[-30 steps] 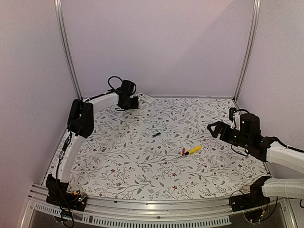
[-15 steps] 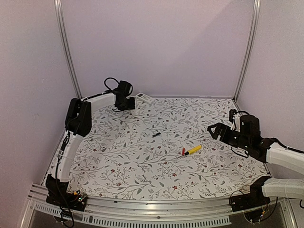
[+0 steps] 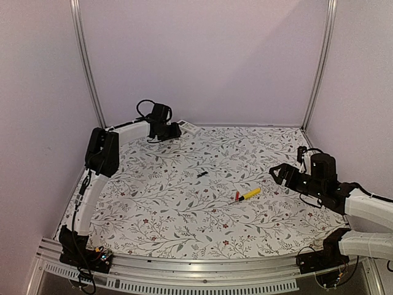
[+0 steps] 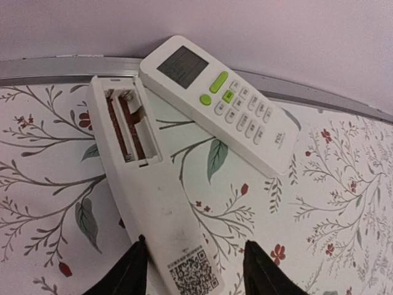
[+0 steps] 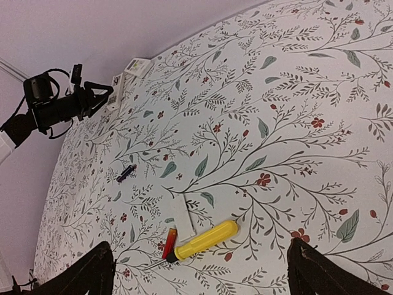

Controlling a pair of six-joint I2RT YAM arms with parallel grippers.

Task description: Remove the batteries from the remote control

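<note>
The slim white remote control (image 4: 153, 203) lies back up by the rear wall, its battery compartment (image 4: 130, 126) open and empty. My left gripper (image 4: 195, 273) (image 3: 174, 130) straddles the remote's near end and is open: one finger is at its edge, the other stands clear. Of the batteries, the dark one (image 3: 202, 174) (image 5: 126, 173) lies mid-table. The reddish one (image 3: 236, 196) (image 5: 169, 241) lies against the black collar of the yellow-handled screwdriver (image 5: 206, 239). My right gripper (image 3: 277, 173) (image 5: 200, 258) hovers open and empty at the right, facing them.
A broader white remote with green buttons (image 4: 221, 101) (image 3: 189, 127) lies face up against the slim one, along the metal rail of the back wall (image 4: 55, 64). A flat white battery cover (image 5: 183, 216) lies beside the screwdriver (image 3: 250, 194).
My left gripper has widened and let go of the slim remote at the back wall. The right arm has sunk slightly, still open.
</note>
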